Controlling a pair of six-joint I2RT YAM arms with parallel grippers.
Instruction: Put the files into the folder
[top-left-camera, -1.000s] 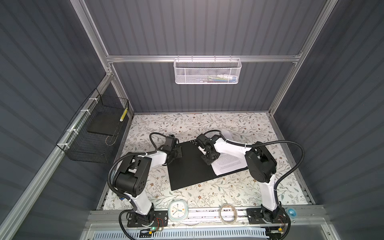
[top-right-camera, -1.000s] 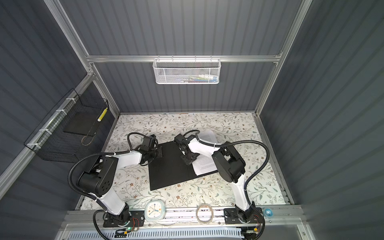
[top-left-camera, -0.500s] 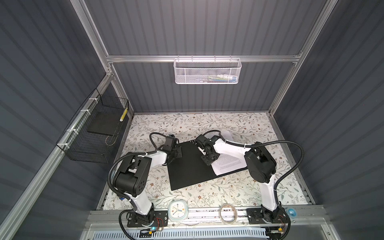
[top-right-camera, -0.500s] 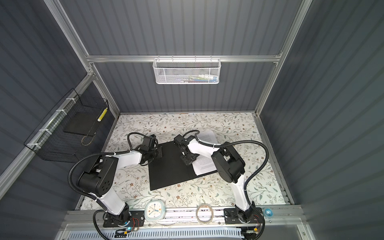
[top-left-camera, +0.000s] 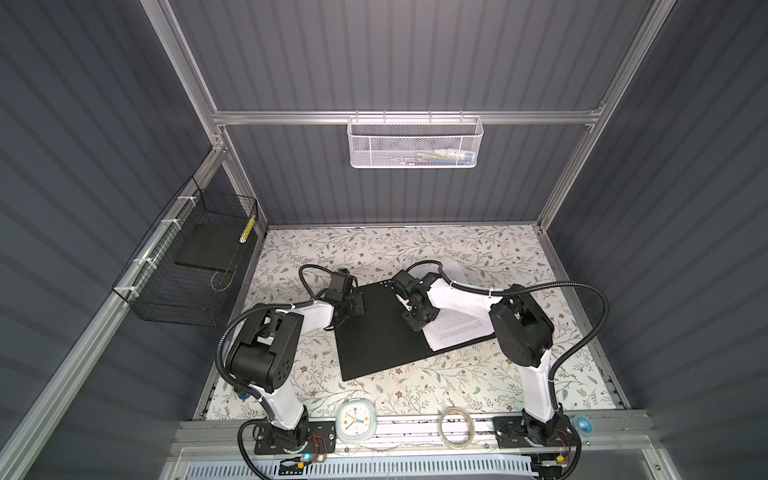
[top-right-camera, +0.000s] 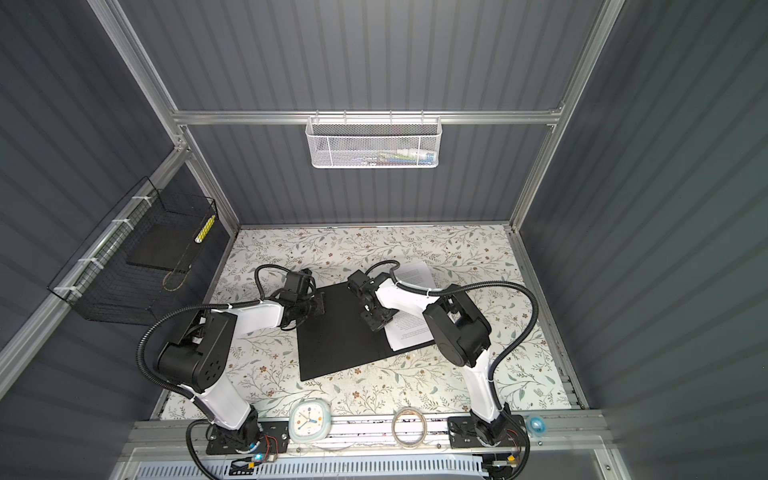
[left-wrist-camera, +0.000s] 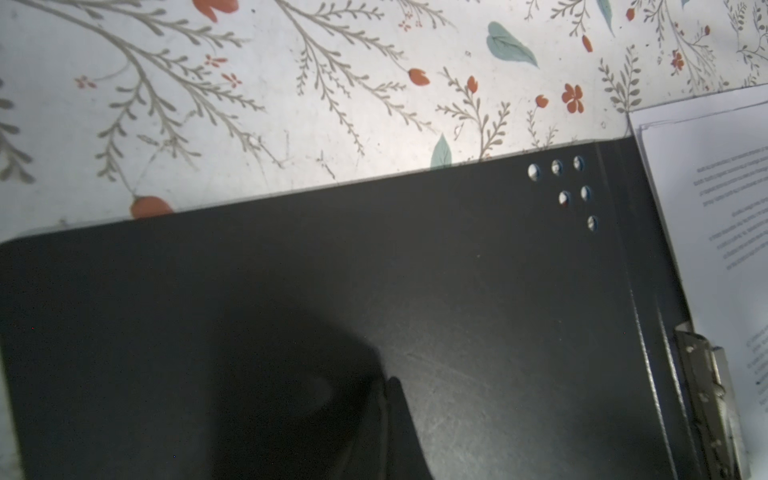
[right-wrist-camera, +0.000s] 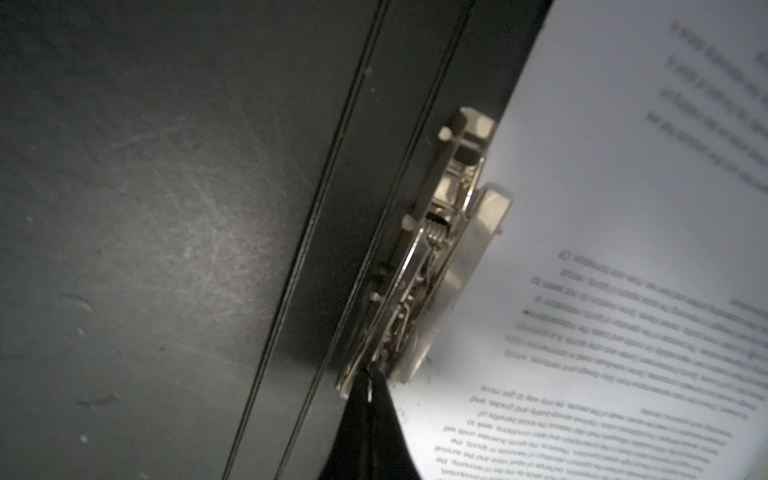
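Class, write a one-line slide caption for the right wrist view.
Shut right pincer tip meets the metal spine clip of the open folder, beside the printed files.

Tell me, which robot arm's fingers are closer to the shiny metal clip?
Right. The right fingers, shut, meet the end of the metal clip on the spine of the folder. The left fingers are over its black cover, well apart from the clip.

This is looking like a robotics lab cell: an aluminium frame (top-left-camera: 399, 117) is holding grey ribbed wall panels (top-left-camera: 374, 54) around a floral-covered table (top-left-camera: 478, 249). The left arm (top-left-camera: 266, 353) and right arm (top-left-camera: 523, 332) are standing bolted to a metal rail (top-left-camera: 407, 428) along the table's front edge, with bare wiring (top-left-camera: 318, 444) lying exposed below it. A white mesh basket (top-left-camera: 413, 143) and a black wire basket (top-left-camera: 174, 307) are hanging from the frame.
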